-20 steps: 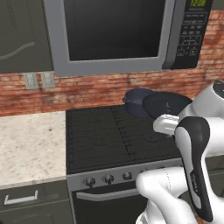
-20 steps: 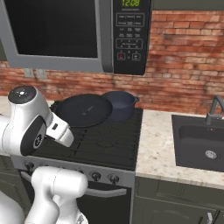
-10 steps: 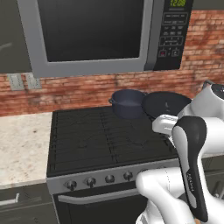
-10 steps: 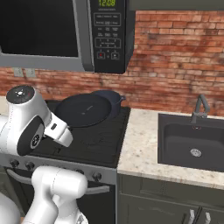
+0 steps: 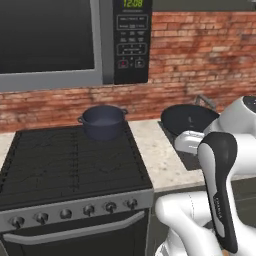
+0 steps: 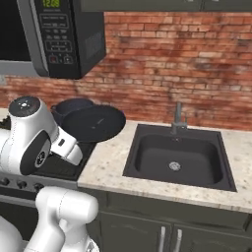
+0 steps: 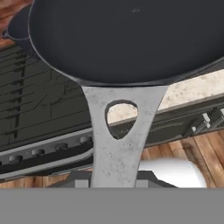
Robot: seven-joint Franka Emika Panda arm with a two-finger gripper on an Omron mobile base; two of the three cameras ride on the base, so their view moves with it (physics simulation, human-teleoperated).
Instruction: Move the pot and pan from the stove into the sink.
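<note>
Dark pan [image 7: 131, 39], speckled grey handle; blue-grey pot [image 5: 103, 121].

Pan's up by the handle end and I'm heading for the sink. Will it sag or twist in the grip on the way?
The pan looks rigid, so sagging seems unlikely. Held by its flat handle with the wide dish far out from the gripper, it is probably front-heavy and may tilt. The smooth handle could twist if swung fast toward the sink.

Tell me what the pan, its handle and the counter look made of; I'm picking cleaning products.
The pan: a dark, matte metal, possibly cast iron or non-stick coated; it shows no shine. Its handle: bare brushed grey metal, mottled and scuffed, with a teardrop hanging hole. The counter: beige speckled stone, perhaps granite, judging by its fine flecks. All rendered, so only a guess.
</note>
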